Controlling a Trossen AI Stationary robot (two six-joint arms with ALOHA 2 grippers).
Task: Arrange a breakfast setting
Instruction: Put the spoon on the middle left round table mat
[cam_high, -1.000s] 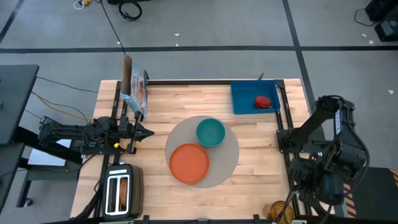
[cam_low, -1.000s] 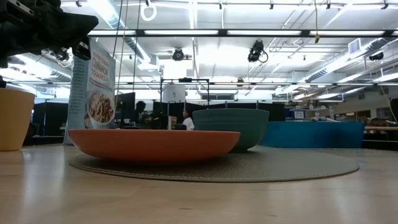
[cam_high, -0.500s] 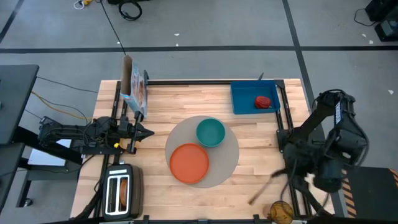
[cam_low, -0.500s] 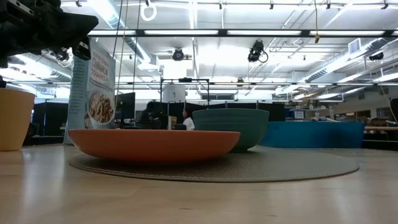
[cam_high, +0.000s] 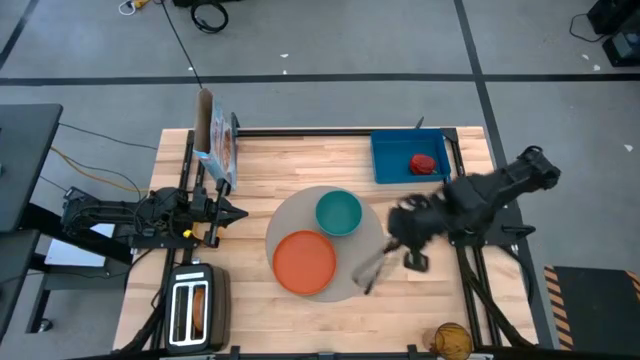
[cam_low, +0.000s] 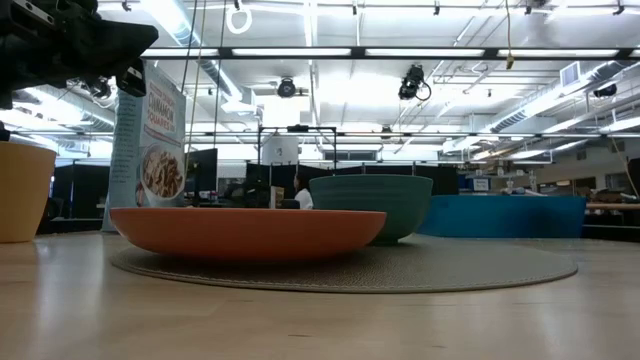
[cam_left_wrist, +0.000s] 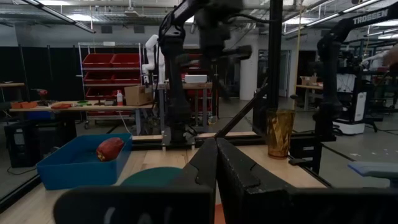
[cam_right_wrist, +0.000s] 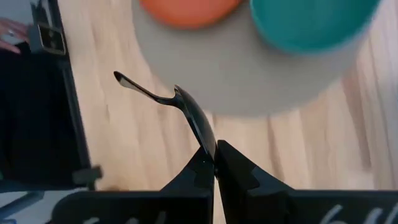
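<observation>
The metal spoon (cam_right_wrist: 163, 99) is clamped between the closed jaws of the right gripper (cam_right_wrist: 214, 163), held above the bench (cam_high: 280, 160) just beside the right edge of the grey-beige mat (cam_high: 372, 232). On that mat the orange plate (cam_high: 304, 262) and teal bowl (cam_high: 338, 213) sit side by side, while the red apple (cam_high: 425, 163) lies in the blue tray (cam_high: 388, 160). The left gripper (cam_high: 240, 212) waits at the bench's left edge, jaws closed on nothing.

The word "TROSSEN" in white capitals runs along a dark robot arm (cam_left_wrist: 373, 17) in the room beyond the table; lettering on the cereal box (cam_low: 150, 150) is too blurred to read
</observation>
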